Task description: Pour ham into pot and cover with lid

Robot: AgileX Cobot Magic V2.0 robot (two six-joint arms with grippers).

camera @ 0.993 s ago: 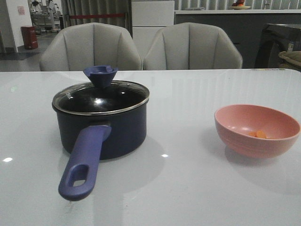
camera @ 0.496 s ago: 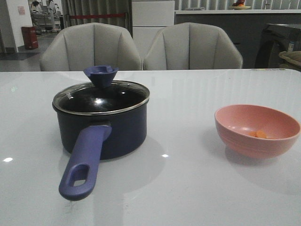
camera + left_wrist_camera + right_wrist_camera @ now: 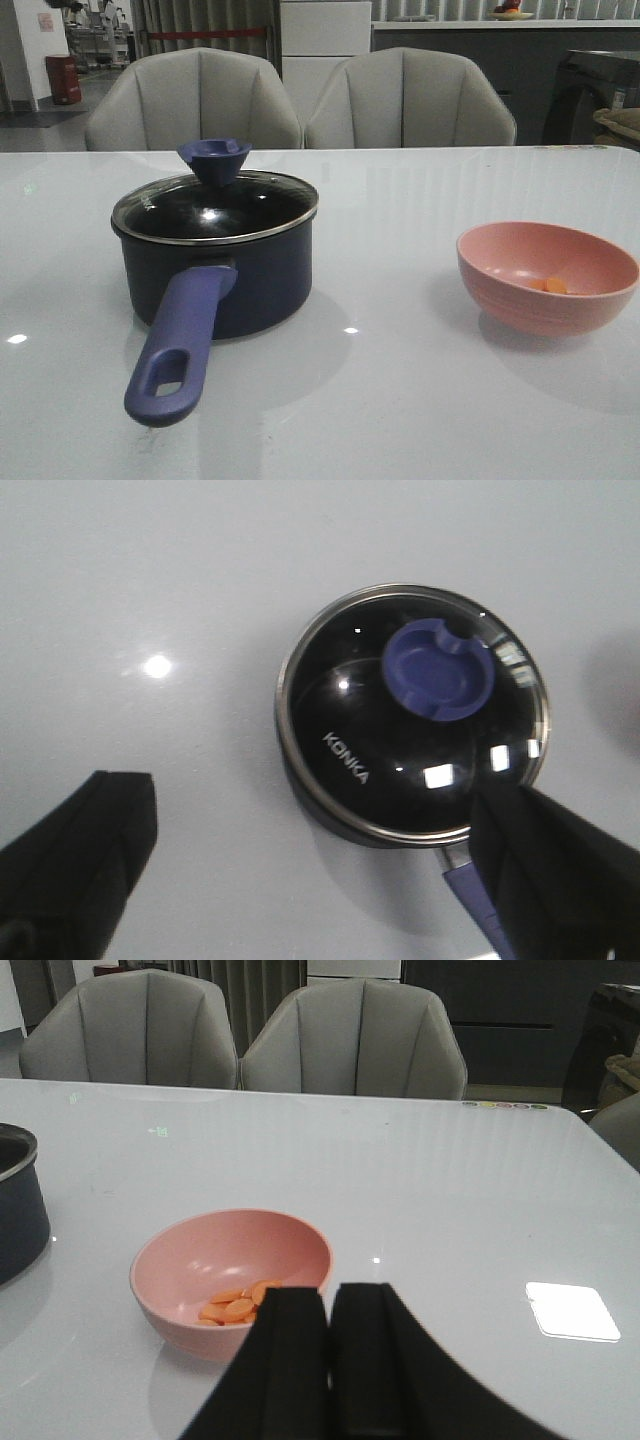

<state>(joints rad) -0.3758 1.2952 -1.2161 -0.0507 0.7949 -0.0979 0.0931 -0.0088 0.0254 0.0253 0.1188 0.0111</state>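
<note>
Nothing of the task is showing as done yet — the lid [image 3: 214, 200] is sitting on the pot [image 3: 220, 275] at the table's [image 3: 400, 400] left, and the ham [image 3: 235, 1307] is lying in the pink bowl [image 3: 545, 275] at the right. The left pincer [image 3: 300, 880] is hanging released above the lid, touching nothing; the right pincer [image 3: 328, 1345] is clenched and empty, just near of the bowl.

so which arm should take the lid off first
Left, probably. Its open gripper hangs above the lid, which sits closed on the pot. The right gripper is shut, nearer the pink bowl holding the ham.
</note>
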